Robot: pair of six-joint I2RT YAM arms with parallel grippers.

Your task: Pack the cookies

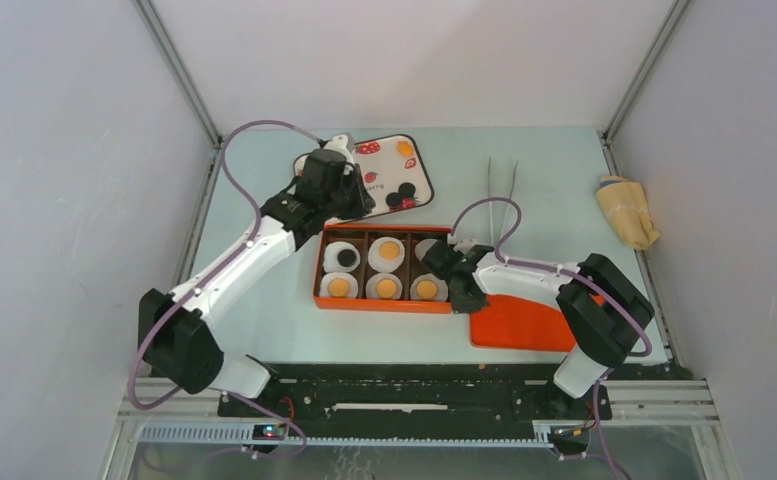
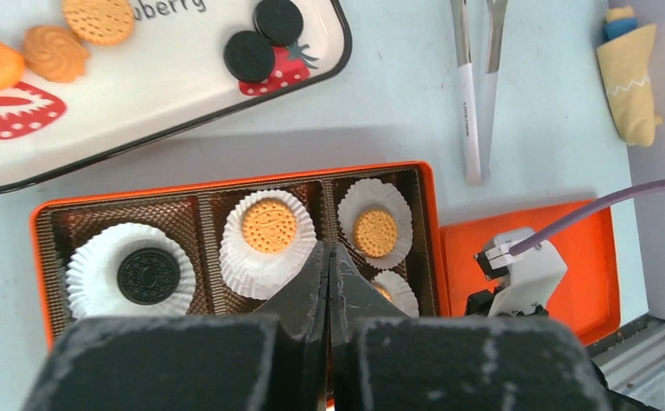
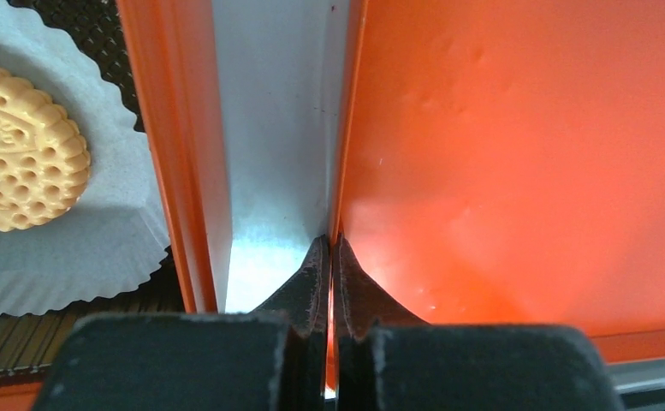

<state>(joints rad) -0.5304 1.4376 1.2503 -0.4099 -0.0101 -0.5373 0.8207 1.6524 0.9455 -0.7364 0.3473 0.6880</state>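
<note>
The orange box point(image 1: 384, 307) holds white paper cups with cookies: golden ones point(image 1: 390, 251) and a black one point(image 1: 345, 259). More cookies, golden point(image 2: 97, 19) and black point(image 2: 249, 56), lie on the strawberry-print tray point(image 2: 166, 86). My left gripper point(image 2: 329, 257) hovers shut and empty over the box's back row, just in front of the golden cookie point(image 2: 269, 225). My right gripper point(image 3: 329, 248) is shut on the left rim of the orange lid point(image 3: 517, 154), which lies flat to the right of the box wall point(image 3: 162, 128). A thin orange strip shows between its jaws.
Metal tongs point(image 1: 500, 190) lie on the table behind the box. A yellow cloth bundle point(image 1: 626, 208) sits at the far right edge. The tray point(image 1: 389, 150) stands at the back, behind the left gripper point(image 1: 349, 205). The lid point(image 1: 519, 325) lies at the near edge.
</note>
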